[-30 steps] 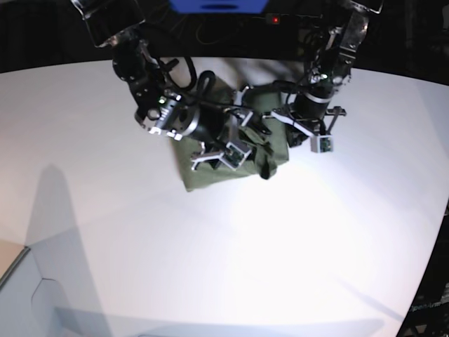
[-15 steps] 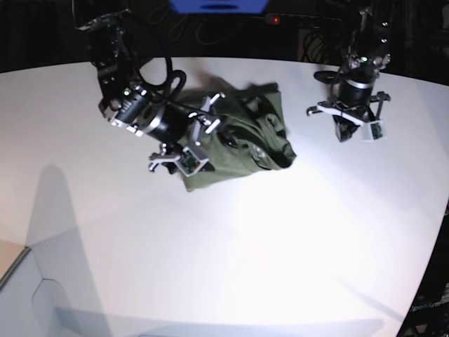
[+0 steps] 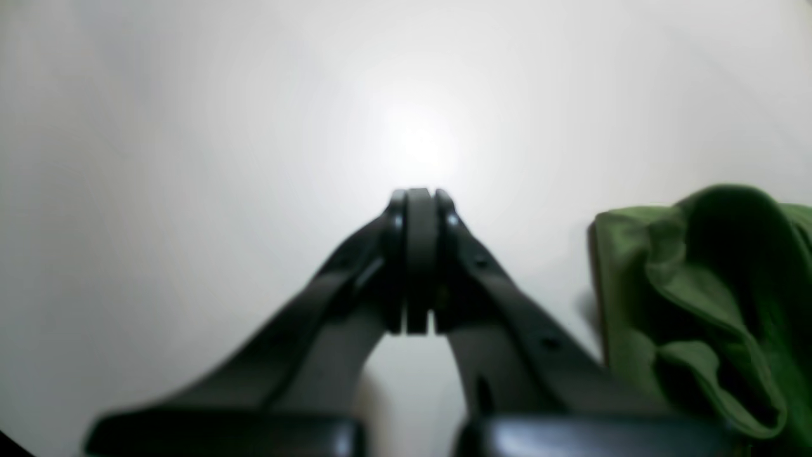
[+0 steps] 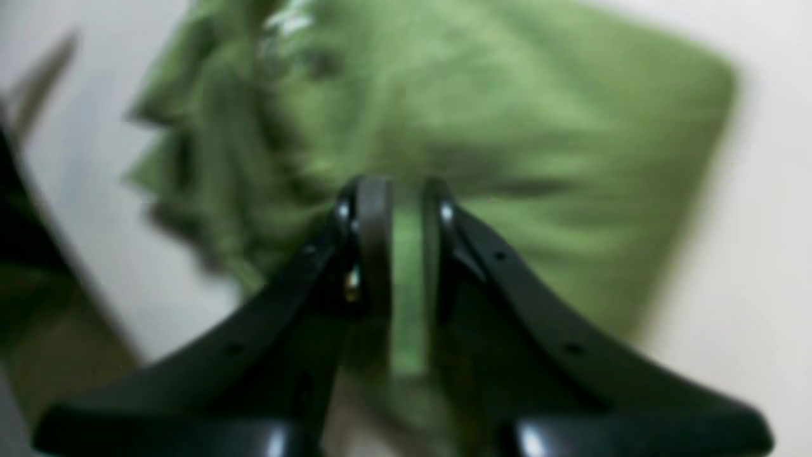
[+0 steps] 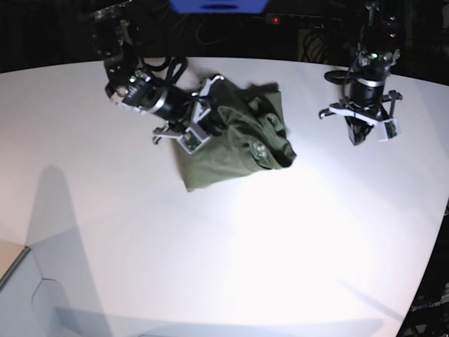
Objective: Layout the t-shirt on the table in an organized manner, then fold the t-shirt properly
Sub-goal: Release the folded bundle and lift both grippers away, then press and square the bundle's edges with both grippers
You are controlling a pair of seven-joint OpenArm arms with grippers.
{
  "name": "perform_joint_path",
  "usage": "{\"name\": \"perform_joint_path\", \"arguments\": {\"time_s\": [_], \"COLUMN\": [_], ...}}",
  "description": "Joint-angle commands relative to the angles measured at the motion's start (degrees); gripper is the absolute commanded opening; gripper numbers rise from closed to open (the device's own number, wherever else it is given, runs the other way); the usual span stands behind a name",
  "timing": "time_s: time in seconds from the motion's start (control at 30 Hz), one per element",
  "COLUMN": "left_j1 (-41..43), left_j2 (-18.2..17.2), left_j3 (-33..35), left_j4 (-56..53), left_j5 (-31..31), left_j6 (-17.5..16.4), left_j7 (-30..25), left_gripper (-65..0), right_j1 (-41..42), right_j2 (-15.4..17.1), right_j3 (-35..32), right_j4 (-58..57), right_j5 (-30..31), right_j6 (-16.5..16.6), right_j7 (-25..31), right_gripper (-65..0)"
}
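On the left of the base view, the right gripper (image 5: 200,126) hangs above the left-middle part of the t-shirt (image 5: 235,144). Its fingers (image 4: 374,241) show a narrow gap in the wrist view, with green cloth seen through it; the blur makes it impossible to tell whether a fold is actually pinched. A second ago these fingers stood wide over the middle of the shirt, so the narrowing looks like the lead-up to a grasp, a likely first pull toward spreading the garment.

The t-shirt lies bunched in a crumpled heap toward the far middle of the tabletop (image 5: 231,260), with no layout done yet. Its outline has changed little from the earlier pictures.

On the right, the left gripper (image 5: 365,130) hangs above bare tabletop, well apart from the shirt. Its fingers (image 3: 419,254) are pressed together on nothing. A second ago it was at the shirt's right side; it has since backed off, leaving the cloth to the other arm.
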Motion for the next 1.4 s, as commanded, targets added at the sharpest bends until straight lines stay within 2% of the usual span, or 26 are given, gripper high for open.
{"name": "perform_joint_path", "arguments": {"time_s": [0.0, 0.13, 0.33, 0.47, 0.67, 0.73, 0.87, 1.0, 1.17, 1.27, 1.37], "left_j1": [0.0, 0.0, 0.0, 1.1, 2.4, 1.9, 0.0, 0.3, -1.0, -3.1, -3.8], "left_j2": [-0.5, -0.5, -1.1, -1.0, -1.0, -1.0, -0.5, 1.5, 2.1, 1.8, 1.8], "left_j3": [-0.2, -0.6, -0.9, -2.5, -1.5, -0.8, -0.9, -0.4, 3.0, 4.2, 3.8], "left_j4": [1.2, 1.3, 3.2, 5.6, 10.5, 11.3, 11.8, 11.9, 11.2, 8.5, 6.2], "left_j5": [0.2, 0.0, -7.6, -10.2, -18.0, -21.7, -28.9, -35.1, -36.0, -36.0, -36.0], "left_j6": [-0.1, -0.1, -0.1, -0.1, -0.2, -0.2, 0.2, 0.0, -0.1, -0.1, 0.0], "left_j7": [-1.3, -1.3, -1.3, -1.3, 0.0, 3.9, 10.6, 12.1, 12.1, 12.1, 13.3], "left_gripper": [-64.9, -64.9, -64.9, -64.7, -63.8, -58.5, -40.5, -29.4, -19.8, -12.5, -8.5], "right_j1": [0.1, -1.0, -1.3, -1.3, -3.1, -4.2, -5.5, -6.8, -6.9, -6.9, -7.2], "right_j2": [-0.2, 0.9, 4.0, 5.9, 7.0, 7.0, 7.1, 9.4, 11.7, 12.1, 12.2], "right_j3": [-1.4, -7.8, -14.9, -13.1, -4.9, -2.2, 2.3, 5.0, 5.3, 5.3, 5.3], "right_j4": [1.5, 3.4, 9.5, 11.7, 12.0, 12.0, 12.0, 12.0, 12.0, 12.0, 12.0], "right_j5": [1.0, 1.0, 1.0, 1.0, 1.2, 1.2, 1.2, 1.3, 1.3, 1.3, 1.1], "right_j6": [0.3, 0.3, 0.3, 0.3, 0.3, 0.3, 0.4, 0.4, 0.4, 0.4, 0.4], "right_j7": [1.6, 1.6, 1.4, 1.3, 1.2, 1.4, 1.4, 1.5, 1.4, 1.3, 1.2], "right_gripper": [-56.9, -56.9, -56.9, -56.9, -56.9, -56.9, -56.9, -56.9, -56.9, -56.9, -56.9]}}
